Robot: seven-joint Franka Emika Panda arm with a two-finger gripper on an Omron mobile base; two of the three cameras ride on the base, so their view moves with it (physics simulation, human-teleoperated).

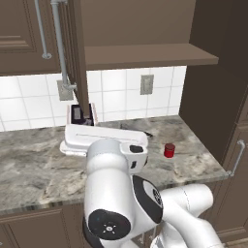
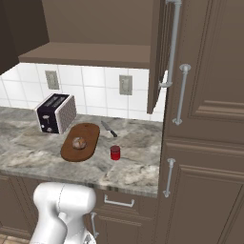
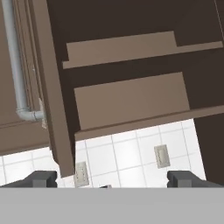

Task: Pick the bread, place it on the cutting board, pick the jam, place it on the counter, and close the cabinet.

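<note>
White square-tile backsplash (image 2: 90, 90) w/ grey outlets (image 2: 125, 85) behind the worktop. Black-and-white toaster (image 2: 56, 113) at back, knife (image 2: 109, 128) lying nr wall. Dark brown lower drawers (image 2: 119, 209) w/ short silver handles. Tall dark cupboard (image 2: 209, 119) at end, panelled.

cabinet (image 2: 95, 28) interior open with bare shelves, its door (image 2: 157, 57) edge-on at one side, jam (image 2: 115, 152) apart from cutting board (image 2: 80, 141) on surface (image 2: 138, 167)
</note>
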